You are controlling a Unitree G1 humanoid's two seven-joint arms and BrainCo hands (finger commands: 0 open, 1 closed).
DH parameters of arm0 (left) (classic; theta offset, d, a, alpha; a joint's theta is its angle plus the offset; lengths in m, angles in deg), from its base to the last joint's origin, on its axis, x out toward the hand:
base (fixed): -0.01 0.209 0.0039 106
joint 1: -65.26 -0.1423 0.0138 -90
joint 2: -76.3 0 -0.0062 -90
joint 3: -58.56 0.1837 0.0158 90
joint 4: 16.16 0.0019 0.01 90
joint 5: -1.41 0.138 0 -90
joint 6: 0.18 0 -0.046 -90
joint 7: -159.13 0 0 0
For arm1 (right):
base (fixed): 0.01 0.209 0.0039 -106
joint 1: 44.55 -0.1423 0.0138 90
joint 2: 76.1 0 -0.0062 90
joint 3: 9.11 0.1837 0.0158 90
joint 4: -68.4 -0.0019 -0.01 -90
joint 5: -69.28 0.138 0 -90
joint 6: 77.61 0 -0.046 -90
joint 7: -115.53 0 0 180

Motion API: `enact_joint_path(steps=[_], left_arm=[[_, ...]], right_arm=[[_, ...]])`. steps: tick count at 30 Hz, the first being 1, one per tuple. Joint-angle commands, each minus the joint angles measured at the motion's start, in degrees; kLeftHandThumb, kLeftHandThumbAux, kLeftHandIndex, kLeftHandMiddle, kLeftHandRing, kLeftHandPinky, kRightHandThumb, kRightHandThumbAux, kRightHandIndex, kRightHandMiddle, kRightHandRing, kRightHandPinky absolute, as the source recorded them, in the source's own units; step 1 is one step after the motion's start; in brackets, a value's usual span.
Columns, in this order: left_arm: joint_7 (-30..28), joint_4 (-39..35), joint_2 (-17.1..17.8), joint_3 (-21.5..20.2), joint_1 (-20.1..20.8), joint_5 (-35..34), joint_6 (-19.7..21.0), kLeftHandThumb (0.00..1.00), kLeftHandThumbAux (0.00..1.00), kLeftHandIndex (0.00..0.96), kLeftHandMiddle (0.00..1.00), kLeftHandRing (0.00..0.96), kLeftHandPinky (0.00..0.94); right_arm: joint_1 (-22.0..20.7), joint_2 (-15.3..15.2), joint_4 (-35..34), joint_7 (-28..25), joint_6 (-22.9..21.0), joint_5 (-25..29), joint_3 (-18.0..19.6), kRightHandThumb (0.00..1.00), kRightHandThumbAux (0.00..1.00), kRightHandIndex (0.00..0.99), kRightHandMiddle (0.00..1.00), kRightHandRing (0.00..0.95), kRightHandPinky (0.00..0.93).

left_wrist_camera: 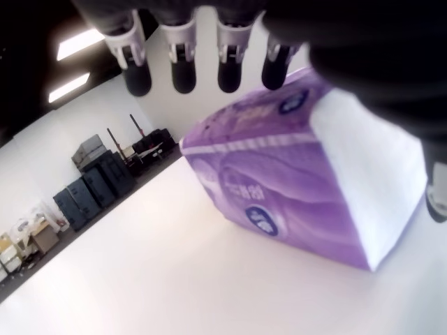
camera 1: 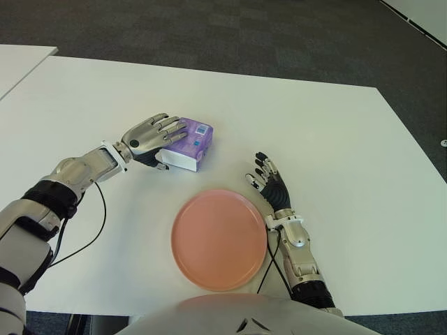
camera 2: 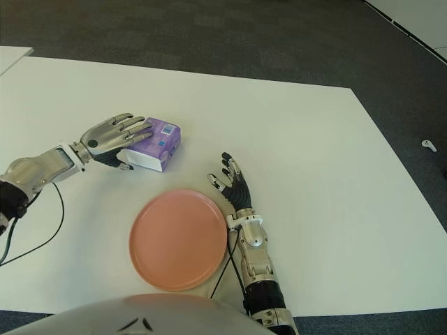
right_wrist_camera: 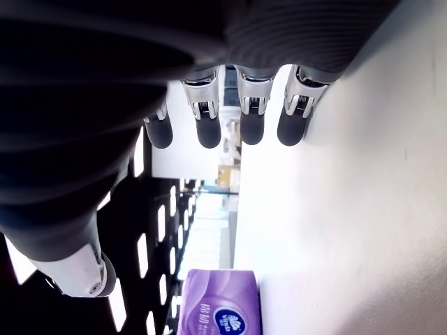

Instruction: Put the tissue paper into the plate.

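Observation:
A purple tissue pack (camera 1: 192,143) with a white end lies on the white table (camera 1: 335,139), just beyond the pink plate (camera 1: 218,239). My left hand (camera 1: 167,143) reaches over it from the left. Its fingers (left_wrist_camera: 183,77) stretch straight above the top of the tissue pack (left_wrist_camera: 293,181), and the thumb sits by the white end facing the plate. The fingers are not closed around the pack, which lies flat. My right hand (camera 1: 269,181) shows beside the plate's right rim, fingers (right_wrist_camera: 251,125) extended and holding nothing; the tissue pack (right_wrist_camera: 218,314) appears far off in its wrist view.
A black cable (camera 1: 98,223) loops on the table under my left arm, and another cable (camera 1: 272,269) runs along my right forearm by the plate. A second white table (camera 1: 21,59) stands at the far left. Dark carpet lies beyond the table's far edge.

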Motion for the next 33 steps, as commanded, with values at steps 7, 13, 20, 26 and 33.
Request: enact_joint_path(steps=[7, 13, 20, 26, 33], left_arm=[[5.19, 2.3, -1.9, 0.08, 3.26, -2.03, 1.09, 0.023, 0.407, 0.0, 0.0, 0.0, 0.0], [6.33, 0.14, -1.92, -1.19, 2.5, -4.82, 0.93, 0.044, 0.429, 0.0, 0.0, 0.0, 0.0], [4.97, -3.26, -1.65, -1.68, 0.48, -7.48, 0.21, 0.022, 0.435, 0.0, 0.0, 0.0, 0.0], [4.08, -5.53, -1.95, -1.98, -0.71, -8.55, 0.33, 0.012, 0.436, 0.0, 0.0, 0.0, 0.0], [3.51, -7.05, -2.43, -2.69, -1.4, -10.61, -1.06, 0.013, 0.438, 0.0, 0.0, 0.0, 0.0]], right_arm=[[4.39, 0.46, 0.23, 1.17, -9.08, -1.09, -1.12, 0.0, 0.615, 0.0, 0.023, 0.0, 0.0], [5.04, 0.68, -1.76, 1.78, -11.34, -0.97, -1.34, 0.0, 0.636, 0.007, 0.042, 0.0, 0.0], [5.28, 0.68, -2.94, 2.14, -13.08, -0.97, -1.69, 0.0, 0.64, 0.008, 0.045, 0.0, 0.0], [5.31, 0.53, -3.24, 2.17, -13.69, -0.75, -1.7, 0.0, 0.636, 0.006, 0.043, 0.0, 0.0], [5.42, 0.42, -3.71, 1.93, -13.91, -0.57, -1.74, 0.0, 0.643, 0.004, 0.043, 0.0, 0.0]])
